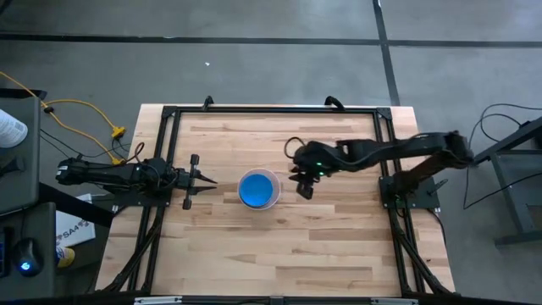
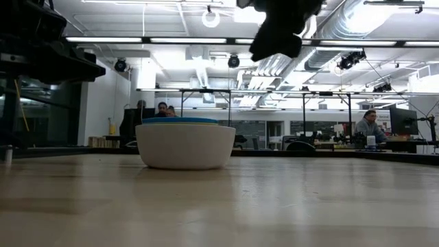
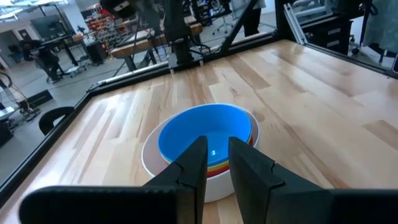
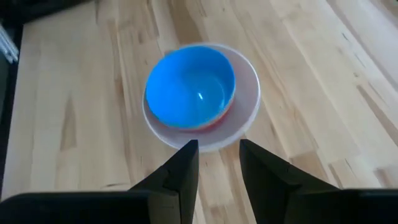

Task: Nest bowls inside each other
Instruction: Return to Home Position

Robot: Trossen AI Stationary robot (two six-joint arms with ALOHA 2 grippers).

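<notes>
A stack of nested bowls stands on its base at the middle of the wooden table. The white bowl point(image 1: 274, 198) is outermost and the blue bowl point(image 1: 256, 189) lies on top inside it. Rims of red and yellow bowls point(image 3: 219, 165) show between the two. My right gripper point(image 1: 303, 188) hangs open in the air just right of the stack, slanting down toward it point(image 4: 217, 149), and holds nothing. My left gripper point(image 1: 210, 180) waits level at the table's left side with a narrow gap between its fingers point(image 3: 217, 146), short of the white bowl point(image 3: 155, 163).
A black metal frame point(image 1: 271, 110) runs around the table's far edge and sides. Bare wood lies near and far of the stack. Yellow cables point(image 1: 80, 114) lie off the table at the left. People sit at desks in the room behind point(image 2: 370, 127).
</notes>
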